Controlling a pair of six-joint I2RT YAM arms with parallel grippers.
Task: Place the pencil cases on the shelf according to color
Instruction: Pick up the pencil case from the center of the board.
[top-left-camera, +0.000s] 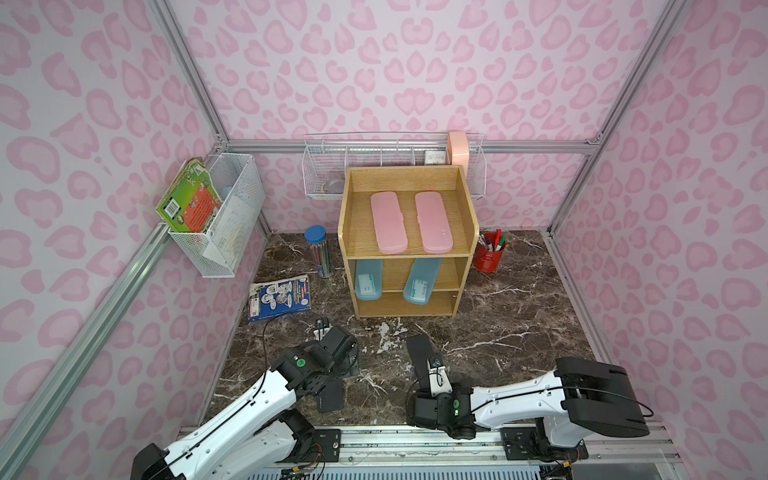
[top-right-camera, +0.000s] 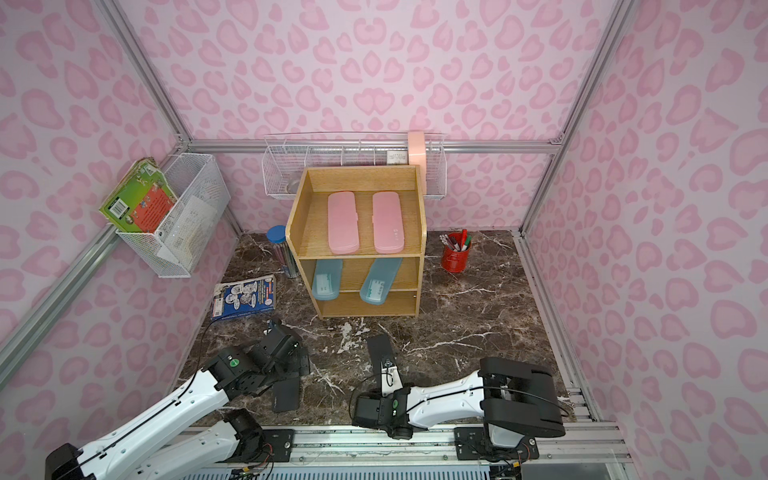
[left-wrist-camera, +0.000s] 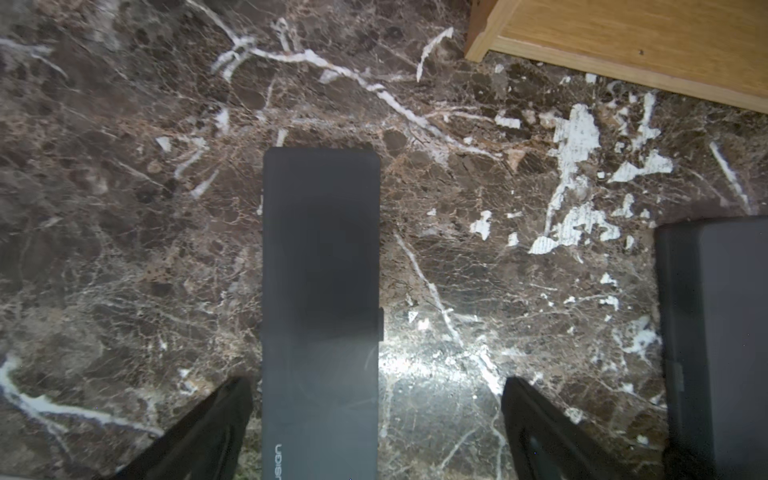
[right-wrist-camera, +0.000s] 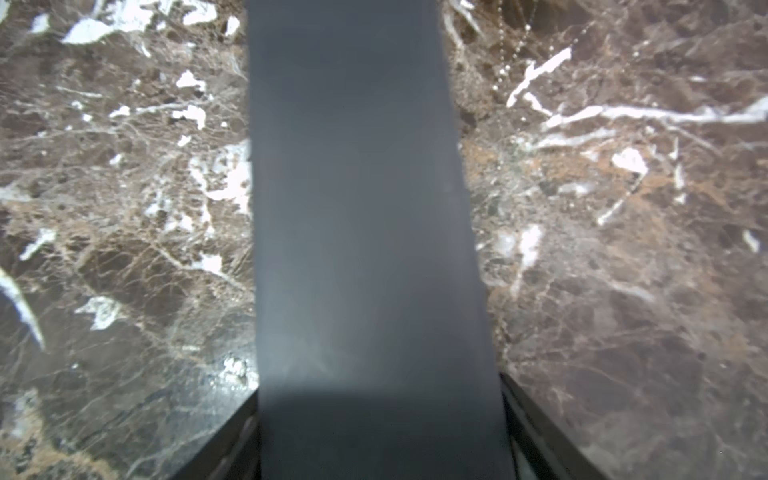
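Dark marble table (top-left-camera: 519, 299) lower centre, pink spotted walls (top-left-camera: 415, 62) around; left gripper (left-wrist-camera: 374, 380) gapes, right gripper (right-wrist-camera: 378, 390) clamps black case (right-wrist-camera: 357, 187).

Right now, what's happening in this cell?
Colour sorting is nearly done: both pink pencil cases lie on the wooden shelf's top tier and both teal pencil cases on the middle one. The two black pencil cases are not shelved yet. The right gripper straddles one, fingers at its edges; a firm grip cannot be confirmed. The left gripper hangs open over the other.
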